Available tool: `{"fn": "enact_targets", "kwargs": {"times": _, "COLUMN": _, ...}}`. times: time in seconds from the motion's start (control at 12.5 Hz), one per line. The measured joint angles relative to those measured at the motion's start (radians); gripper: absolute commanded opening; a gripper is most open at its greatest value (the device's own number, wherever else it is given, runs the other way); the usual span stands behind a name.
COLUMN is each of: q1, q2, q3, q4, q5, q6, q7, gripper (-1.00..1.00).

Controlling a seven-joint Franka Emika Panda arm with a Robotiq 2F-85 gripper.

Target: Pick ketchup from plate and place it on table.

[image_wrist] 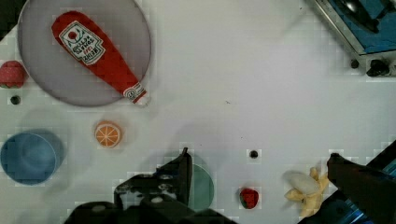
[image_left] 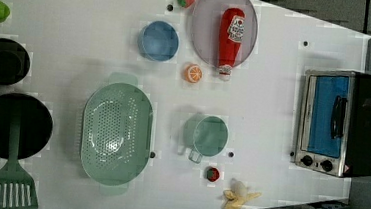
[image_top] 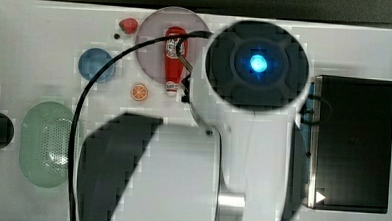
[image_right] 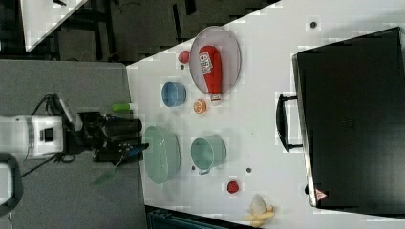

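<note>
Table point(image_left: 273, 116) was white and crowded. Toaster oven point(image_left: 335, 121) sat at 3 o'clock in the left view. Green basket point(image_left: 116, 133) lay around 8 o'clock there, with a green mug point(image_left: 206, 135) just beside it toward centre. Plate point(image_left: 204, 28) sat at 12 o'clock in the left view, near the table's far edge. Ketchup point(image_left: 230, 38) lay flat on the plate, cap end poking past the rim at the plate's 6 o'clock, toward the orange slice point(image_left: 193, 73). Blue bowl point(image_left: 158, 40) sat at the plate's 9 o'clock, apart from it. Gripper point(image_right: 129, 139) in the right view hung well away from the ketchup, nothing in it; fingers looked spread wide, though they were dark and hard to read.
</note>
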Motion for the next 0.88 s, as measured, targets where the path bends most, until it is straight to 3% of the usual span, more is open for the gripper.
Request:
{"fn": "enact_targets", "kwargs": {"times": 0.48, "q1": 0.007, "q2": 0.254, "q3": 0.071, "q4": -0.017, "q5": 0.009, "q6": 0.123, "q7": -0.045, "gripper": 1.00}}
{"fn": "enact_targets", "kwargs": {"times": 0.88, "q1": 0.037, "q2": 0.435, "q3": 0.099, "q4": -0.022, "q5": 0.011, "q6": 0.301, "q7": -0.278, "gripper": 1.00}}
